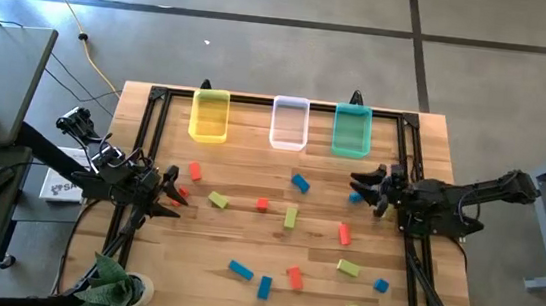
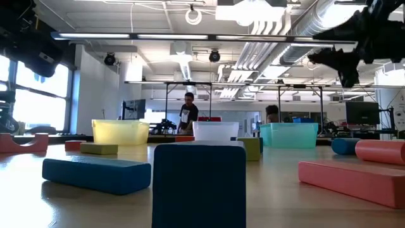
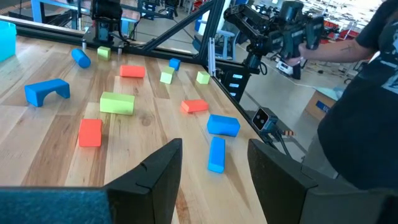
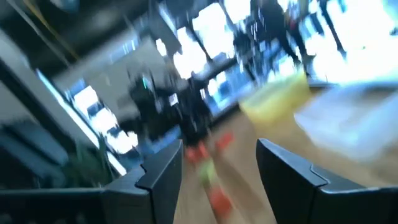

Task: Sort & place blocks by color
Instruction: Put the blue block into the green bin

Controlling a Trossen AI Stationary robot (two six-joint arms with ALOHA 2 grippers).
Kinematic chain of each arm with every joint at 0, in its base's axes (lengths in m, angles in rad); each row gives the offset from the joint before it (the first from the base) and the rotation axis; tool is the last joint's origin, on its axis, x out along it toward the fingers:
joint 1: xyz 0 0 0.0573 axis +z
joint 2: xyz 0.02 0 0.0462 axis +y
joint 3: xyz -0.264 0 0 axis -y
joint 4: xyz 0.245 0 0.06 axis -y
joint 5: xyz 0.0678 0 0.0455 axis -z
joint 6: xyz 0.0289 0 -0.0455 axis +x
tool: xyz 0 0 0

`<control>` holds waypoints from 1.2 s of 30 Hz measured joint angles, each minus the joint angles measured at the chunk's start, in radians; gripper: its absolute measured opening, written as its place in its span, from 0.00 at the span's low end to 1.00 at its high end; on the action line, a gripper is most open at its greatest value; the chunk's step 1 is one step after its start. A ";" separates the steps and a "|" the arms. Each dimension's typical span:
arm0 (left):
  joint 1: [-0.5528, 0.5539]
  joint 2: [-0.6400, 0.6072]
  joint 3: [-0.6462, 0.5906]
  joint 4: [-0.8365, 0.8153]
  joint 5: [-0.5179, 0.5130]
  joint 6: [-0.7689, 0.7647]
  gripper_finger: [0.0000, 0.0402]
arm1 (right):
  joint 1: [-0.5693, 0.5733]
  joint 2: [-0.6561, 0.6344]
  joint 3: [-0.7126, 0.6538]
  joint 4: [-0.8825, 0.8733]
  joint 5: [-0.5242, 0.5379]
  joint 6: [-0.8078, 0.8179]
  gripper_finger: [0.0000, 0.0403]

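- Fifteen or so blocks [image 1: 291, 216] lie scattered across the table [image 1: 244, 246], their long axes pointing every which way; the yellow bin [image 1: 209, 116], clear bin [image 1: 289, 123] and teal bin [image 1: 351, 130] hold none.
- Left gripper [image 1: 170, 196], fingers apart and empty, hangs at the table's left edge; a red block [image 1: 195, 172] lies just ahead.
- Right gripper [image 1: 363, 183], fingers apart and empty, hangs near a blue block [image 1: 299, 183].
- Readable writing: "26" at the high view's far left.

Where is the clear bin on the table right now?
In the high view, the clear bin stands at the table's far edge, middle of the row, between the yellow bin and the teal bin.
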 joint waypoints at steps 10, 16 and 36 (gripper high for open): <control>0.000 0.000 0.000 0.000 -0.018 0.000 0.43 | 0.000 0.000 0.008 0.281 0.088 -0.149 0.48; 0.000 0.000 0.000 0.021 -0.018 0.000 0.43 | 0.000 0.029 0.149 0.172 0.131 -0.266 0.48; 0.000 0.000 0.000 0.108 -0.139 -0.055 0.43 | -0.046 0.474 0.614 -0.514 0.249 -0.014 0.48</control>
